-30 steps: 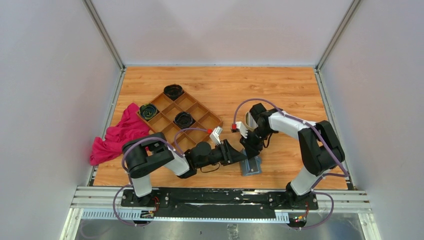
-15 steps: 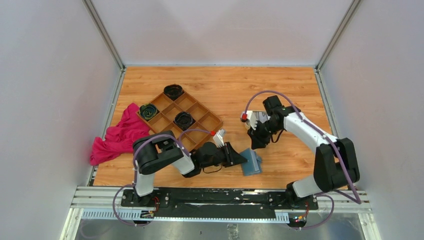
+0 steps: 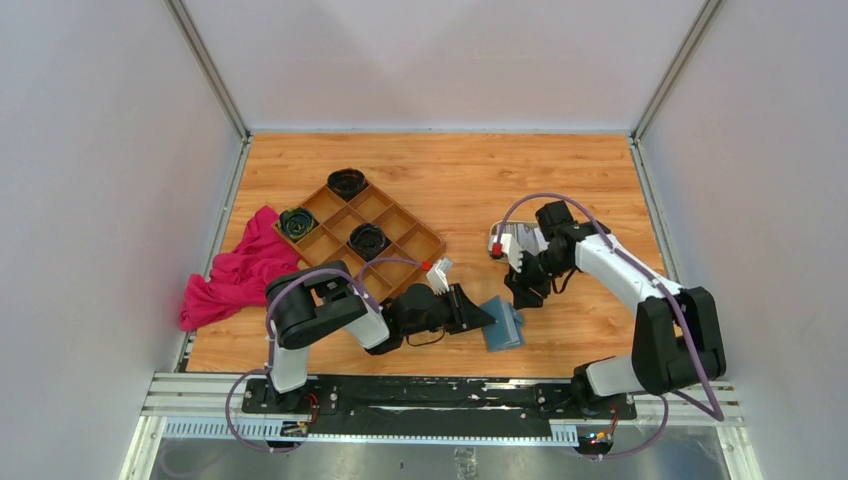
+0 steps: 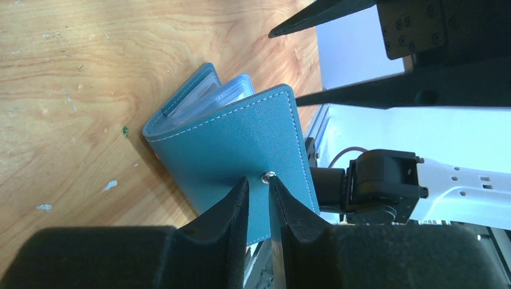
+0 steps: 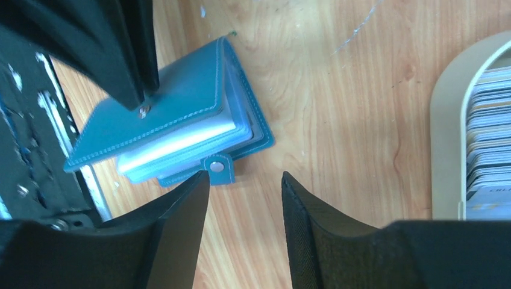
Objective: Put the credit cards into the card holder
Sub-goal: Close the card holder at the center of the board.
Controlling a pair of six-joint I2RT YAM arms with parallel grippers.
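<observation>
Left end effector [image 4: 259, 185] resting against raised cover of card holder [image 4: 235, 135]. Right end effector [image 5: 244, 180] open, empty, beside tray [image 5: 449, 120] of credit cards [image 5: 489, 138].

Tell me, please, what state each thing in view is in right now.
card holder: on the table, partly open, top cover lifted.
left gripper: nearly shut, against the card holder's top cover.
right gripper: open, empty, over the table.
credit cards: stacked in the cream tray.
wooden tray: three compartments hold dark items.
pink cloth: crumpled.
</observation>
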